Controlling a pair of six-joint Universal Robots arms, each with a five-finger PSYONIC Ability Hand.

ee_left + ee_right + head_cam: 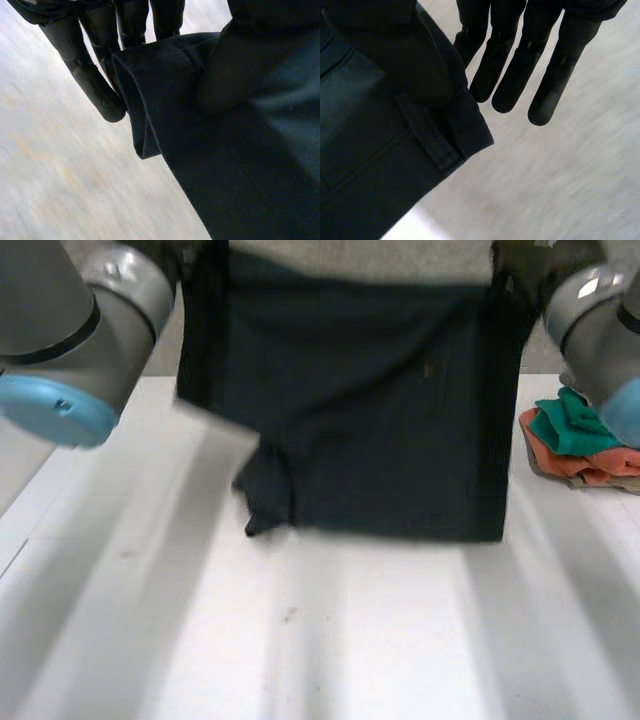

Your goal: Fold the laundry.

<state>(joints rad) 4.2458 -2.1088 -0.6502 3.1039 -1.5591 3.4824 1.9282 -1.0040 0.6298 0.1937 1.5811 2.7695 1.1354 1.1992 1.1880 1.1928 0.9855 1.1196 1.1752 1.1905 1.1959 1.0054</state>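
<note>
Pinching garment point(370, 410): left hand point(90, 80), right hand point(510, 75); head view: cloth pile point(580, 445).

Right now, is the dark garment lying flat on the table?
No: in the head view the dark garment hangs upright above the table, with the left hand and the right hand each pinching an upper corner.

One dark garment point(370, 410) of near-black blue-green cloth hangs flat and spread wide over the far half of the table point(400, 640), lifted by its two upper corners. A stitched hem and seam lines show at those corners. Its lower edge is level at the right, bunched and uneven at the left. At the table's right edge sits a crumpled pile point(585, 445) — teal cloth over orange.
</note>
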